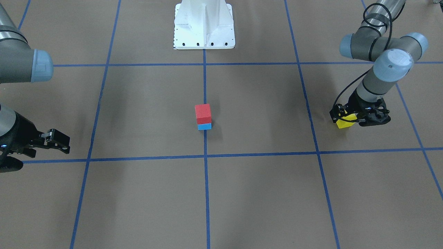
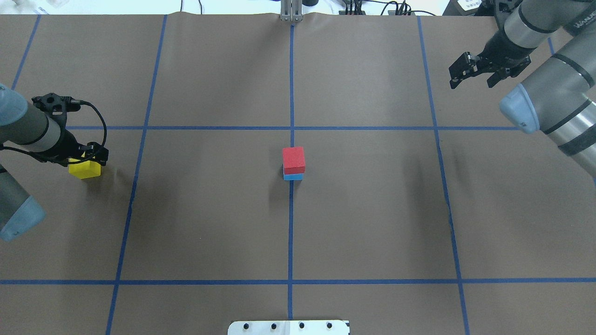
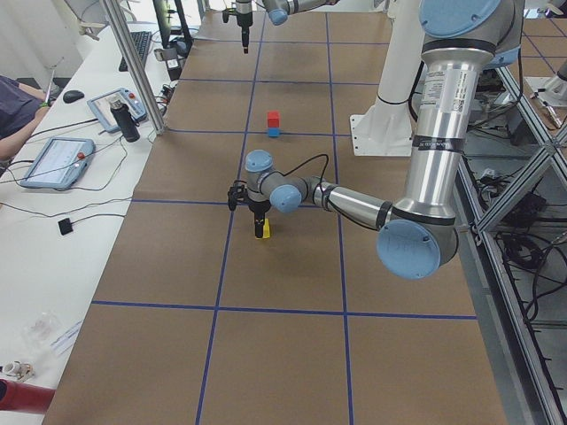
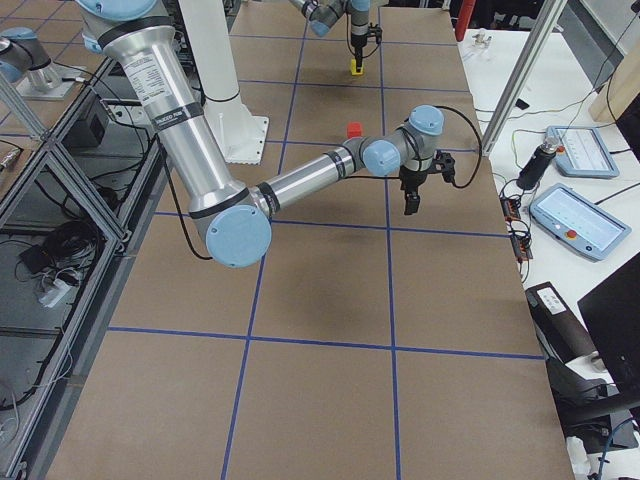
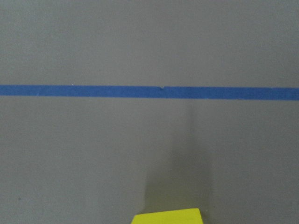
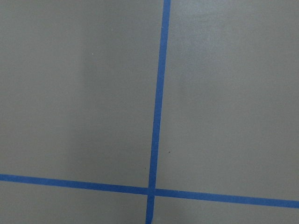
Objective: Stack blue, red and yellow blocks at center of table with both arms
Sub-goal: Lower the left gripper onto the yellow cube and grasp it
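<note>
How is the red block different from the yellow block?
The red block sits on the blue block at the table's middle; the yellow block is far off to the robot's left. No gripper touches the red block; the left gripper grips the yellow block. Both are cubes.

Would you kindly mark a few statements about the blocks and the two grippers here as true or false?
1. The red block sits on the blue block. True.
2. The yellow block tops the stack. False: it is far out on the robot's left side, at the left gripper.
3. The right gripper holds a block. False: its jaws are open and empty.
4. The stack stands on a blue tape line. True.
</note>
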{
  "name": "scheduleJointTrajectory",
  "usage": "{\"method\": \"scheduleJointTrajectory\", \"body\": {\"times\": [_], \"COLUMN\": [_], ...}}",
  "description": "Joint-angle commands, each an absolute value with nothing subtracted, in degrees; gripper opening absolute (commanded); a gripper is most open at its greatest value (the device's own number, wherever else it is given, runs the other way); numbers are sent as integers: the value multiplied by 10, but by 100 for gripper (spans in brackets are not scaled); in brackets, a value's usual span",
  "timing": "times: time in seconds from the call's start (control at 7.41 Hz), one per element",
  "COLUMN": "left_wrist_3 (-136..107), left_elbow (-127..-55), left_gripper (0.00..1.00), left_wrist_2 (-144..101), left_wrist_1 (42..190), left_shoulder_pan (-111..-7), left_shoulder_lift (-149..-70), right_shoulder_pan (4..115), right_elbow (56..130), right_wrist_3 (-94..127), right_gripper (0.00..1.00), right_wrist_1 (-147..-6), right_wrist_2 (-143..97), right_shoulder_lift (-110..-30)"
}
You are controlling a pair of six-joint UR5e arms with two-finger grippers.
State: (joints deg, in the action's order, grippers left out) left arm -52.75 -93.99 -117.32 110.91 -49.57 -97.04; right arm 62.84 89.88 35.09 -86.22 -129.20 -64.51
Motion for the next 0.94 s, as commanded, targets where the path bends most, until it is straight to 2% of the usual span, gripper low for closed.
{"method": "scheduleJointTrajectory", "body": {"times": [0.0, 0.13, 0.27, 0.4, 0.81], "left_wrist_3": [-528, -526, -526, -524, -523], "left_elbow": [-940, -940, -942, -955, -996], "left_gripper": [94, 49, 16, 0, 0], "left_wrist_2": [-1175, -1175, -1175, -1178, -1208], "left_wrist_1": [1109, 1110, 1110, 1106, 1065], "left_shoulder_pan": [-496, -497, -497, -497, -519], "left_shoulder_lift": [-969, -968, -969, -967, -990], "right_shoulder_pan": [628, 628, 628, 628, 628], "right_elbow": [899, 899, 899, 898, 899], "right_wrist_3": [352, 352, 352, 352, 351], "right_gripper": [99, 99, 99, 99, 99], "right_wrist_1": [-862, -862, -862, -862, -862], "right_wrist_2": [-1292, -1292, -1292, -1292, -1292], "right_shoulder_lift": [-645, -645, -645, -645, -644]}}
